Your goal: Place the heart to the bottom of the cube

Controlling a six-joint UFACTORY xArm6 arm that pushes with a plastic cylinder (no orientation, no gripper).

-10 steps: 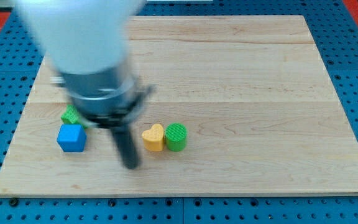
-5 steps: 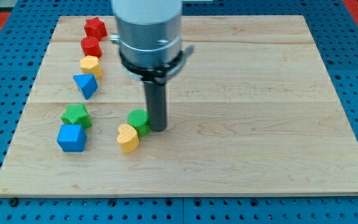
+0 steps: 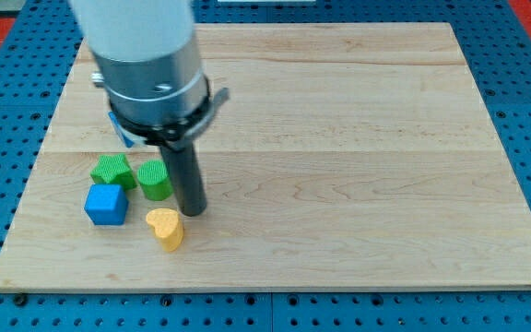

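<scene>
Now yellow heart (image 3: 165, 228) lower right of blue cube (image 3: 106, 204), point toward view's bottom, my tip (image 3: 192, 211) just above-right.

We see a pale wooden board (image 3: 358, 138) carrying a yellow heart block (image 3: 165, 228), a blue cube block (image 3: 106, 204), a green star-shaped block (image 3: 112, 171) and a green cylinder block (image 3: 154, 179), with my tip (image 3: 192, 210) resting just beside the cylinder.

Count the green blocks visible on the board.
2: a green star above the blue cube, and a green cylinder right of it, beside my tip. The arm may hide others.
</scene>
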